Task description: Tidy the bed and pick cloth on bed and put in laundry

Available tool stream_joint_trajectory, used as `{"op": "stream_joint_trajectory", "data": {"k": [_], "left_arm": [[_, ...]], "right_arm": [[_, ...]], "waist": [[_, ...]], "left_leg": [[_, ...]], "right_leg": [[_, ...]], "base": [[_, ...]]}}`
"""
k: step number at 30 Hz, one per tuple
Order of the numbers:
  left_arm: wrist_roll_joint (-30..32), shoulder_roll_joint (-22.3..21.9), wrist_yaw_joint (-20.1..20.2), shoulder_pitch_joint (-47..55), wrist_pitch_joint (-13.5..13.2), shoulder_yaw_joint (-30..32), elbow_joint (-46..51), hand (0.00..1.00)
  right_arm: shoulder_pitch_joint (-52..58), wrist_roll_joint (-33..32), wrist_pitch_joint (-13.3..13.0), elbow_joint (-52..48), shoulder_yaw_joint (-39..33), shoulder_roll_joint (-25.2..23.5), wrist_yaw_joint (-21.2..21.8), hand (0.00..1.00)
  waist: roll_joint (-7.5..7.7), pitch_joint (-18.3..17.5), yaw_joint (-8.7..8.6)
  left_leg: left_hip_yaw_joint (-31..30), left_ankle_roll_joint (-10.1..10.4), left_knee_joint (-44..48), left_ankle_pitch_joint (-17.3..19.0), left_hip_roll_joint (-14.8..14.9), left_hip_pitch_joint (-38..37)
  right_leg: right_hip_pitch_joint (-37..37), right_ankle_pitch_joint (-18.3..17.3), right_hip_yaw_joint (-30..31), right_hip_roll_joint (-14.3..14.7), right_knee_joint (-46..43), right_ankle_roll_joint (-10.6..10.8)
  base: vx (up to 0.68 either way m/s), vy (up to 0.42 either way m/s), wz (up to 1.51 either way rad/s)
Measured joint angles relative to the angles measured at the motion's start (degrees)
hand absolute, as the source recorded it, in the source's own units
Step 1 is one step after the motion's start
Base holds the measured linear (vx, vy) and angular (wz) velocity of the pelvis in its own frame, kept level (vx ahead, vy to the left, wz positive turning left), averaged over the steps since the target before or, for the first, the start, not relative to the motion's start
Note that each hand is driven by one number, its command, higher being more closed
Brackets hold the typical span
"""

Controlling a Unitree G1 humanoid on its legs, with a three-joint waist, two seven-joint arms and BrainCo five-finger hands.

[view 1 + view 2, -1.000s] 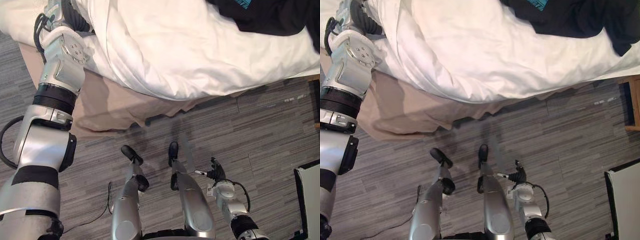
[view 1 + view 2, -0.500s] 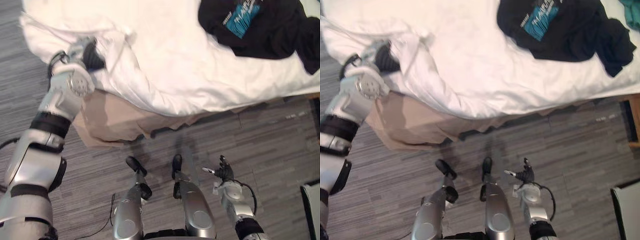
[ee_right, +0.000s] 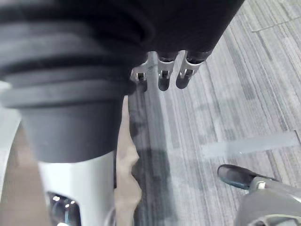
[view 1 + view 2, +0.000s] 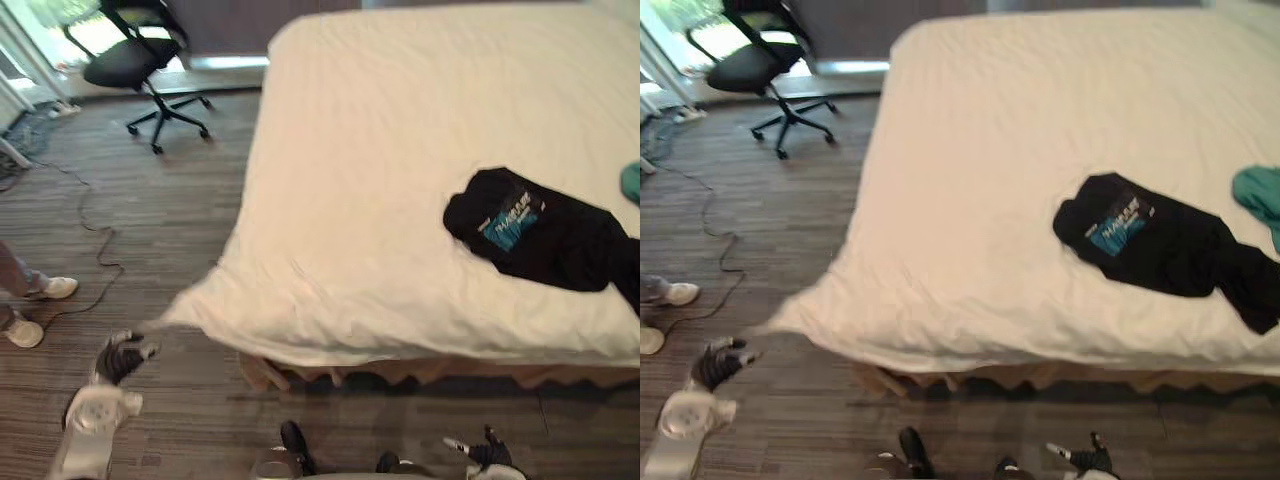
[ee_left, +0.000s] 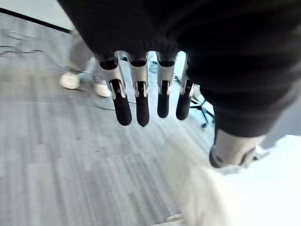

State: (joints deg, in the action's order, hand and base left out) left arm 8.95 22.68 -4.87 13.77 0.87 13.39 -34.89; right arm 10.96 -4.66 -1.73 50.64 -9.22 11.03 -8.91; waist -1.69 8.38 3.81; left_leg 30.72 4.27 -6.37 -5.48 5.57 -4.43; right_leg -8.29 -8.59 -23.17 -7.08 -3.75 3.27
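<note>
Legible text: none. One printed panel, blue with white lettering, is recorded on the black cotton T-shirt [image 4: 560, 245] lying on the white-sheeted bed [image 4: 380, 150]; its wording cannot be made out.

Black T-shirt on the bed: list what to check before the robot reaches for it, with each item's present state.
1. Black T-shirt with blue print uncovered on the white duvet: ok.
2. Left hand free: ok, fingers straight, over the floor by the bed's corner.
3. Right hand free: ok, open, low over the floor.
4. Shirt close to a hand: not ok, both hands are off the bed.
5. Other cloth noted: ok, a teal cloth lies beside the shirt.
6. Person's shoes apart from the left hand: ok.
</note>
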Motion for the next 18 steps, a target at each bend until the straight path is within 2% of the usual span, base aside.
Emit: {"op": "stream_joint_trajectory", "data": {"k": [2,6,8,10,14,18], "left_arm": [[-0.02,-3.71,0.01,1.97,-0.06,-0.02,-4.51,0.0],[-0.2,-8.27,-0.4,3.69,-0.3,0.41,-12.97,0.0],[-4.51,-12.45,-1.63,3.79,-1.09,1.16,-19.17,0.0],[-9.12,-15.16,-1.72,3.42,-1.97,1.19,-21.56,0.0],[-14.36,-15.74,-2.6,2.57,-3.98,1.3,-22.1,0.0],[-15.39,-15.53,-2.79,0.6,-5.82,1.27,-22.13,0.0]], "right_arm": [[-0.12,-0.07,0.0,0.16,0.28,-0.46,0.06,0.0],[-0.89,-0.32,0.05,2.0,0.29,-2.55,0.54,0.0],[-1.87,-0.31,0.12,4.01,-0.81,-4.28,1.09,0.0],[-2.05,-0.31,0.22,5.55,-1.94,-4.96,1.22,0.0],[-2.01,-0.22,0.11,7.26,-2.5,-5.13,1.26,0.0],[-2.6,-0.3,0.12,9.12,-2.7,-5.1,1.06,0.0]], "waist": [[0.7,-1.13,0.01],[2.13,-2.25,0.01],[2.81,-2.77,-0.02],[2.85,-2.83,-0.08],[2.4,-2.94,-0.43],[1.88,-3.15,-0.77]], "left_leg": [[-0.11,-0.03,-0.02,0.03,-0.08,-0.09],[-0.02,-0.14,-0.03,0.14,-0.18,-0.33],[0.46,-0.23,-0.03,0.73,-0.45,-0.93],[0.86,-0.1,-0.03,1.03,-0.83,-1.32],[1.37,-0.42,-0.03,1.56,-1.42,-2.02],[1.6,-0.62,-0.03,1.71,-1.9,-2.3]], "right_leg": [[0.05,-0.21,-0.01,-0.14,0.05,0.08],[0.02,-0.55,0.4,-0.24,0.06,0.5],[-0.15,-0.54,1.52,-0.46,0.06,0.64],[-0.25,-0.4,2.06,-0.83,0.06,0.79],[-0.67,0.3,2.74,-1.3,0.18,0.97],[-0.8,0.38,3.17,-1.54,0.32,1.03]], "base": [[-0.06,0.014,0.01],[-0.01,0.014,-0.05],[0.02,0.04,-0.15],[0.04,0.058,-0.11],[0.06,0.06,-0.08],[0.07,0.028,-0.05]]}}
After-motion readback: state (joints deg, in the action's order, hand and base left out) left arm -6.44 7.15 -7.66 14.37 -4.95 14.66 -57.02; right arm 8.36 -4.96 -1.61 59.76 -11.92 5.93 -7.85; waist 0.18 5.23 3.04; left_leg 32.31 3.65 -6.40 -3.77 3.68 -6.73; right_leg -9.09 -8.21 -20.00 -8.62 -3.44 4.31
